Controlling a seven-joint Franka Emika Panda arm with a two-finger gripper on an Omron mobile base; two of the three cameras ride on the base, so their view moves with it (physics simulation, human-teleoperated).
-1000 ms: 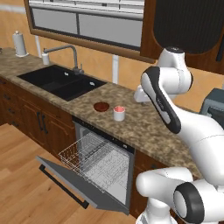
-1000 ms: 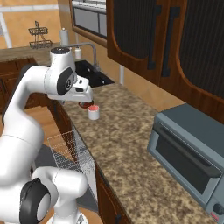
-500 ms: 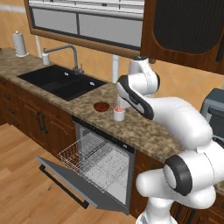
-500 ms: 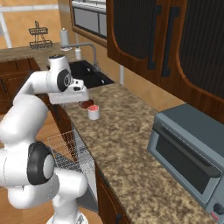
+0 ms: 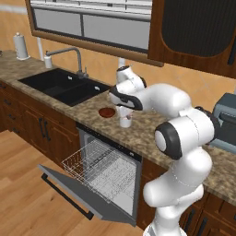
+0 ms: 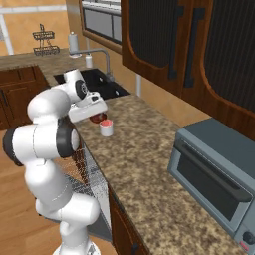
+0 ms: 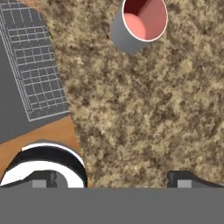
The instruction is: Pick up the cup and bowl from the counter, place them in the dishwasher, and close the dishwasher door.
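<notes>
Cup [image 7: 141, 24] first, since it is the likeliest thing to be disturbed: it stands upright on the counter [image 7: 144, 113] at the top of the hand view, right of centre, well ahead of the gripper [image 7: 113, 177], whose jaws are spread as wide as they go with nothing between them. If the hand comes down off-line, one finger could land on the rim and tip or shove the cup toward the counter edge, which runs down the left of that view above the open dishwasher [image 5: 107, 170]. A handleless cylinder may also slip if pinched too near the lip.

In the left base view, going left to right, the dishwasher door [image 5: 69, 192] hangs open at lower left with the white rack pulled out above it. The bowl [image 5: 107, 111] sits near the frame's middle, and the cup [image 5: 125, 120] is just right of it, under the gripper [image 5: 125, 110]. The two stand near each other, so a sideways approach might knock the bowl.

In the right base view the cup [image 6: 105, 128] stands left of centre, close beside the hand.

It looks white outside and pinkish-red inside, short and straight-walled. The bowl is shallow and dark red-brown, slightly wider.
</notes>
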